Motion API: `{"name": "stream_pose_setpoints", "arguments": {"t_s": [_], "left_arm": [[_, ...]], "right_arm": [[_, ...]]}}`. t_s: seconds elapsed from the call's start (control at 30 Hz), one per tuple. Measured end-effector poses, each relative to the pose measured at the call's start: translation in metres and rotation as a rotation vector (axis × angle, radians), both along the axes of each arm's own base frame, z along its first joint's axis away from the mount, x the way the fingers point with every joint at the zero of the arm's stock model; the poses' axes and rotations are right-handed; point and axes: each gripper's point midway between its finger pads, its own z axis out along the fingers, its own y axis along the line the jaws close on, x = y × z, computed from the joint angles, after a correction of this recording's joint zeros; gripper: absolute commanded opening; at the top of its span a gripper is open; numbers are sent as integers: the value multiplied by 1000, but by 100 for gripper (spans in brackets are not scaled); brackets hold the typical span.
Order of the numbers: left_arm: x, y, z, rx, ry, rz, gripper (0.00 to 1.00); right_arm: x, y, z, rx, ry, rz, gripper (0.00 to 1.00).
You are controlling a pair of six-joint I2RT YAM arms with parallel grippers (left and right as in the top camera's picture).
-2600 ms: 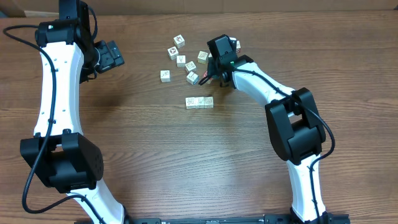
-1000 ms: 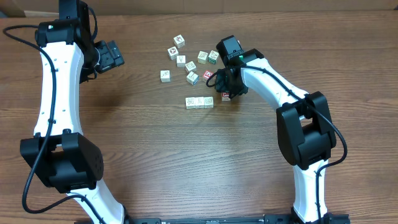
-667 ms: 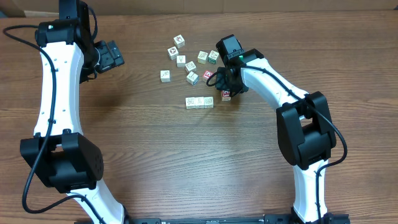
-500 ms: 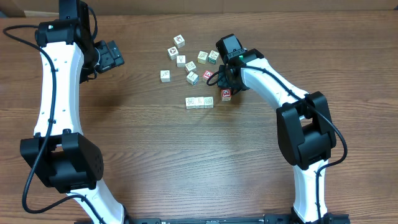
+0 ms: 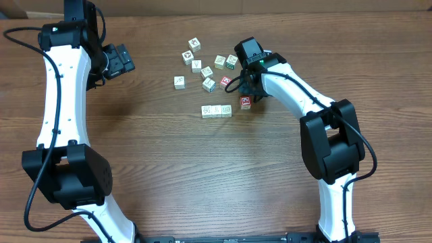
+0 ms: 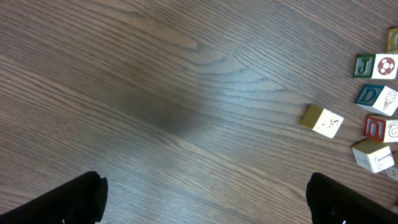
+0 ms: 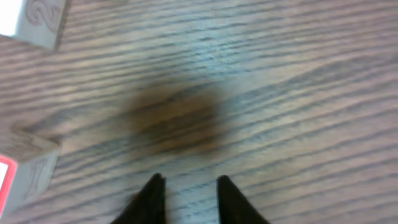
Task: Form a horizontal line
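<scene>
Wood-grain table fills every view. Near its middle lies the row: three pale cubes, touching, running left to right. The red cube sits just off the row's right end. It is apart from it by a small gap and set a little toward the far side, so it is not yet in line.

The right gripper hovers just beyond the red cube. Its fingertips are drawn close with only a narrow gap, and nothing is between them. In its wrist view, which is blurred, the cube lies off at the left edge and not under the fingers. The left gripper hangs far to the left with its fingers spread wide and empty.

The main risk, as I judge it, is in closing that last gap. A push landing off the cube's centre would spin it rather than slide it, leaving it skewed against the row. Too long a push would shove the end cube and break the three apart or bend the line.

If a pinch is meant instead, the fingers stand too close to straddle the cube. Coming down as they are, they would land on top and tip it.

Loose cubes lie just left of the gripper, and one with a red face is nearest. A wide swing could drag one into the row.
</scene>
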Motion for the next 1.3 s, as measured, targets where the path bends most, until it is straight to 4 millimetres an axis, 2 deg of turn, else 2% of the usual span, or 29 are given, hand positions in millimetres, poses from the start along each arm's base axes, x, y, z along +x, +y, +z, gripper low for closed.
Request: {"name": "stream_pose_setpoints", "arguments": {"t_s": [0.17, 0.33, 0.87, 1.3], "left_arm": [[0, 0, 0, 0, 0, 0, 100], [0, 0, 0, 0, 0, 0, 100], [0, 0, 0, 0, 0, 0, 100], [0, 0, 0, 0, 0, 0, 100]], "right_arm": [[-5, -6, -1, -27, 19, -8, 17], [-13, -9, -3, -41, 51, -8, 23], [-24, 5, -8, 34, 114, 42, 24], [-34, 9, -10, 56, 164, 76, 24]]}}
